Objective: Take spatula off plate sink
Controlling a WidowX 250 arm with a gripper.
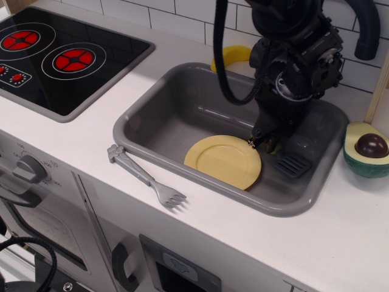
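Lying: spatula (289,160) on the floor of the sink (152,100), off the plate (222,160), just beside the plate's right rim
Long axis: running from upper left to lower right in the view, blade toward the sink's right front corner, handle toward the gripper
Blade: dark grey, slotted, flat on the basin floor, fully in sight
Handle: only a sliver of green showing under the fingertips, the rest hidden
Gripper (265,142): lowered into the sink just past the plate's right rim, tips at the green handle; impossible to tell whether clamped on the handle or slightly parted, since the black housing covers the gap
Plate: pale yellow, flat on the sink floor toward the front, bare on top
Hidden: rear right part of the sink behind the arm and its cables
Cut off: dark faucet (368,27) at the top right edge, stovetop (61,58) at the left edge
Elsewhere: grey fork (148,177) on the counter in front of the sink's left corner; halved avocado (366,148) on the counter right of the sink; yellow object (231,56) behind the sink rim, partly screened by a cable
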